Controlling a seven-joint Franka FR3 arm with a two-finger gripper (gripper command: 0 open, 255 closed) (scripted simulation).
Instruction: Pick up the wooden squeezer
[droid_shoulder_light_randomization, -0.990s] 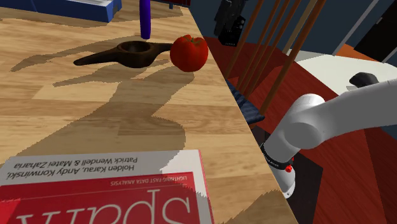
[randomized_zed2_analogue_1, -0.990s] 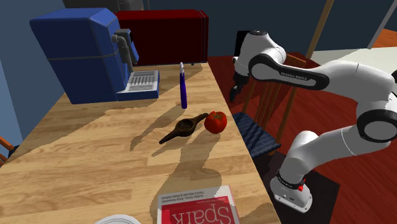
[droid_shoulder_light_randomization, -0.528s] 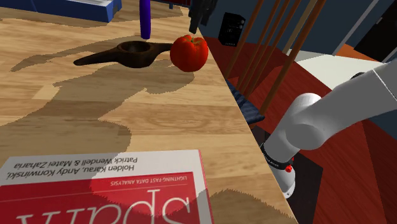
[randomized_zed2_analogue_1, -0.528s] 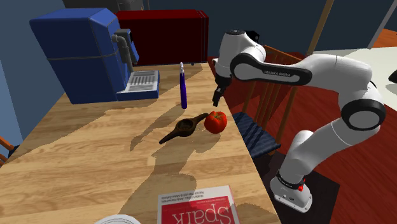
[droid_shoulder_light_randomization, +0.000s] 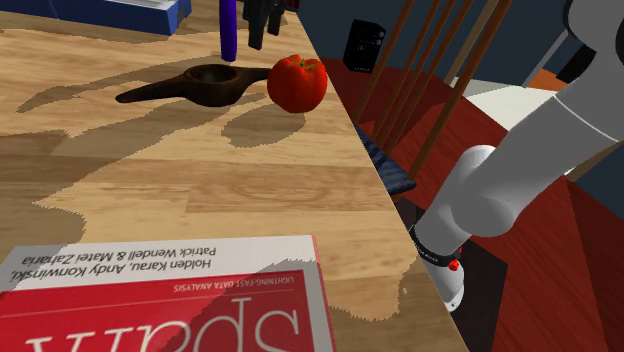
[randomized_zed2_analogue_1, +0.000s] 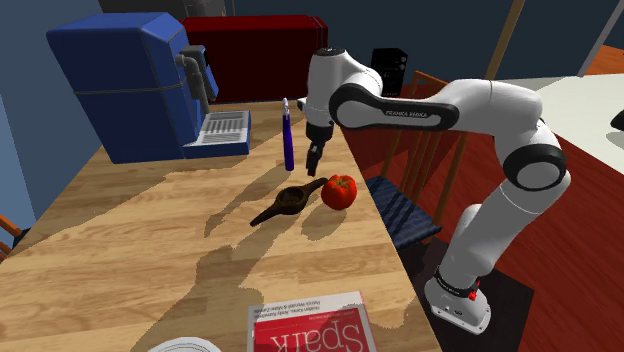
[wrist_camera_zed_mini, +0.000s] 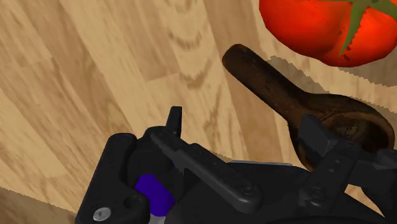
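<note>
The squeezer (droid_shoulder_light_randomization: 195, 85) is dark brown wood with a round bowl and a long handle. It lies flat on the wooden table (droid_shoulder_light_randomization: 200, 180), its bowl end beside a red tomato (droid_shoulder_light_randomization: 296, 83). In the second exterior view the squeezer (randomized_zed2_analogue_1: 288, 203) lies just below and to the left of my gripper (randomized_zed2_analogue_1: 314, 158), which hangs above the table without touching it. My gripper (droid_shoulder_light_randomization: 262, 20) shows at the shoulder view's top edge, next to a purple bottle (droid_shoulder_light_randomization: 228, 28). In the wrist view my gripper (wrist_camera_zed_mini: 245, 127) is open and holds nothing, with the squeezer (wrist_camera_zed_mini: 280, 86) and tomato (wrist_camera_zed_mini: 331, 28) ahead of it.
A blue machine (randomized_zed2_analogue_1: 130, 85) and a dark red box (randomized_zed2_analogue_1: 265, 55) stand at the table's far end, near the purple bottle (randomized_zed2_analogue_1: 288, 140). A red and white book (droid_shoulder_light_randomization: 160, 300) lies near the front edge. A wooden chair (randomized_zed2_analogue_1: 420, 150) stands off the table's side.
The arm has swung from beyond the table's edge, by the chair, over the table. The gripper now hangs by the purple bottle above the squeezer. Squeezer and tomato have not moved.
</note>
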